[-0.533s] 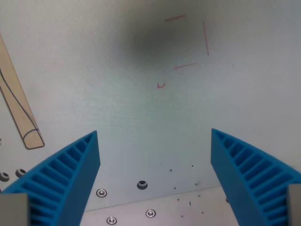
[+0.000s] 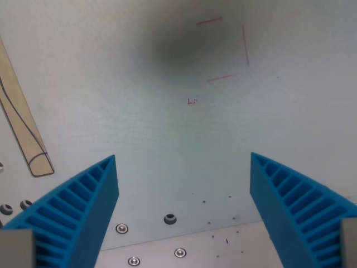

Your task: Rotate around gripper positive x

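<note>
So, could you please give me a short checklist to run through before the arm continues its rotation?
1. Jaws open: ok, the gripper stands wide, both blue fingers in view.
2. Nothing held: ok, only the pale table shows between the jaws.
3. Wooden strip away from the fingers: ok, it lies at the wrist view's left, apart from them.
4. Red marks unobstructed: ok, visible at the top.
5. Panel screws flush: cannot tell.
6. Height above the table: cannot tell.
</note>
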Controlling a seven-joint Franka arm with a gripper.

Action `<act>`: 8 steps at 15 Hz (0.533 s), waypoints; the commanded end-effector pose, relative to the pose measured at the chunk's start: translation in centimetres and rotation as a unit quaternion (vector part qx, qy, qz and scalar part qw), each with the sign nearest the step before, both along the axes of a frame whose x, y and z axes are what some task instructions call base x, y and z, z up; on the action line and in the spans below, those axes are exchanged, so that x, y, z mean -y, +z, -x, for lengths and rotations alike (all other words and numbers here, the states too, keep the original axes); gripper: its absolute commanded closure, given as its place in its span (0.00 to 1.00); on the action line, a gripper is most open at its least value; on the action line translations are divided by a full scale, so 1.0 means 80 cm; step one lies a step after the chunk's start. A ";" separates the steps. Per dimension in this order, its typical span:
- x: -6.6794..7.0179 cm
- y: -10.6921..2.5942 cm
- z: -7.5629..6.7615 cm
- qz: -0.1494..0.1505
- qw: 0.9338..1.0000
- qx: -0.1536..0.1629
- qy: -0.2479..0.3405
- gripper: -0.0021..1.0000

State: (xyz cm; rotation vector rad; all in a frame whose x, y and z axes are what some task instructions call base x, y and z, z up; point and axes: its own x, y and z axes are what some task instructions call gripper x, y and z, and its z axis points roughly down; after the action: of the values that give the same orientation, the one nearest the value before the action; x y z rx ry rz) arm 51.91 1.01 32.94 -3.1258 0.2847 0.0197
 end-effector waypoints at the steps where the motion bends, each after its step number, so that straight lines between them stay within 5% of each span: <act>1: 0.001 0.002 0.000 -0.048 0.999 0.011 0.001 0.00; 8: 0.001 0.002 0.000 -0.088 0.996 0.018 0.000 0.00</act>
State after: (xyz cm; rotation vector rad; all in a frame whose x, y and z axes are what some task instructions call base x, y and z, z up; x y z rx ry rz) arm 51.96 1.34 32.97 -3.0838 0.2947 0.0225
